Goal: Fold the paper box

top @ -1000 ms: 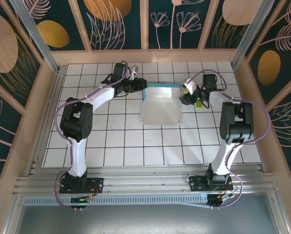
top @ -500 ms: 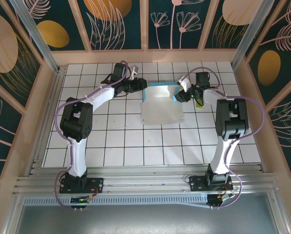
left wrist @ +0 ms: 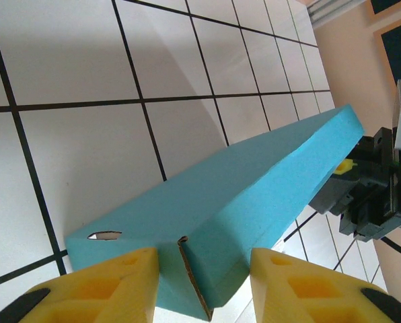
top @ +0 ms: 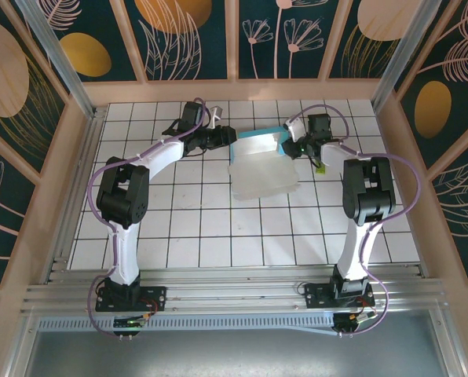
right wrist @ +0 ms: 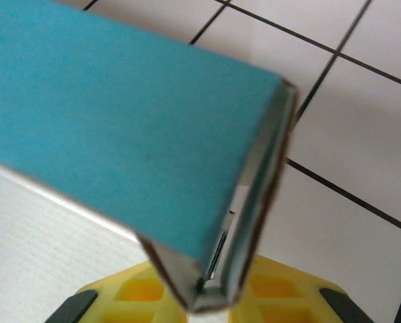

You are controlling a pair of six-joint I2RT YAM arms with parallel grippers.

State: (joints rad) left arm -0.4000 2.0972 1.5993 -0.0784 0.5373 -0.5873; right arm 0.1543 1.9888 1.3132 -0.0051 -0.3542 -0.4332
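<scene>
Paper box [top: 259,174] pinched at its right end by right gripper [top: 287,147] only, jaws closed on it; far wall braced for folding.

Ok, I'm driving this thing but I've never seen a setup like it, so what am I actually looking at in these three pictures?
Two robot arms are bolted at the near edge of a white tiled table. The overhead picture looks down from behind them. The other two come from a camera on each wrist, with that arm's yellow fingers at the bottom. Between the arms is the paper box, turquoise and white card, partly folded. The left gripper is part open over its left end, and the right gripper appears to pinch its right end.
</scene>
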